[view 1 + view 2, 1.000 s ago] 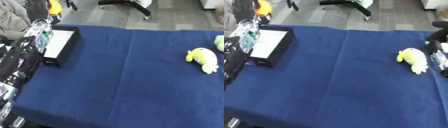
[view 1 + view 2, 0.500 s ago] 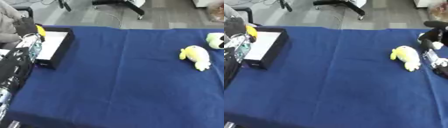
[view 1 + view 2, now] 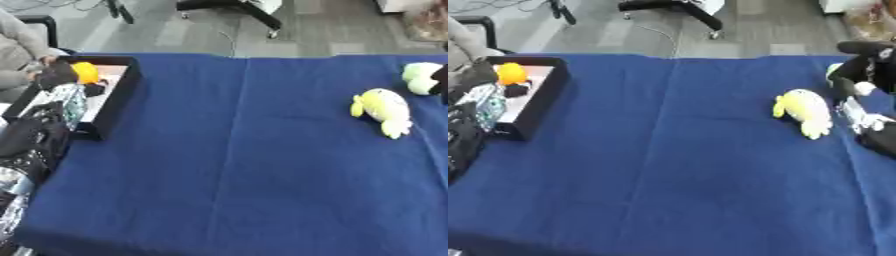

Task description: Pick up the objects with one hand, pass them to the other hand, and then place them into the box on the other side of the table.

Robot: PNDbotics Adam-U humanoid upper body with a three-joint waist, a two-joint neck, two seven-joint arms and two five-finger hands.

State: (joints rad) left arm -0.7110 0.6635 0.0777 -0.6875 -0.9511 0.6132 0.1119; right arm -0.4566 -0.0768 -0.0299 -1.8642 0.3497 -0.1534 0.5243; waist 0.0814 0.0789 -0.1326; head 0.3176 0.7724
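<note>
Right hand (image 3: pixel 866 60) beside yellow plush (image 3: pixel 805 112) (not touching); box (image 3: pixel 115 98) far left.

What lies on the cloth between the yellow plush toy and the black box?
Nothing: between the yellow plush toy and the black box only bare blue tablecloth shows, clearest in the left eye view.

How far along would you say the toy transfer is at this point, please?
Partly done: an orange toy already lies in the black box at the table's left. Nothing is held; the right hand sits beside the yellow plush, not gripping it. That plush and a pale green one behind it are left.
</note>
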